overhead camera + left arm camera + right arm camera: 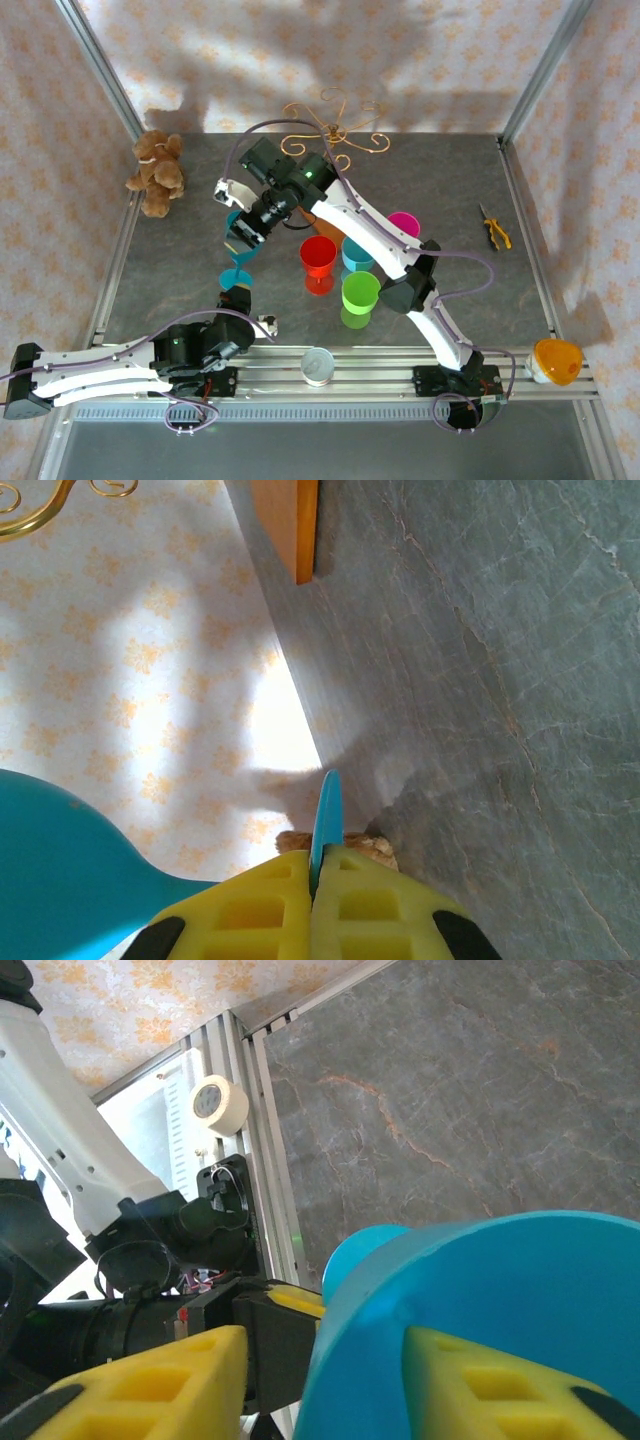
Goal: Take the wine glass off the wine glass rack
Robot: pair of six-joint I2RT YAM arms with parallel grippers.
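1 wine glass (470, 1280): L end effector (313, 868) pinches flat foot; R end effector (325, 1360) spread astride rim.

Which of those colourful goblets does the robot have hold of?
The teal wine glass on the left: the left gripper pinches its foot, while the red, green, pink and blue glasses stand free.

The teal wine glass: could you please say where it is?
In the top view, the teal wine glass is left of centre, left of the red glass, off the wine glass rack.
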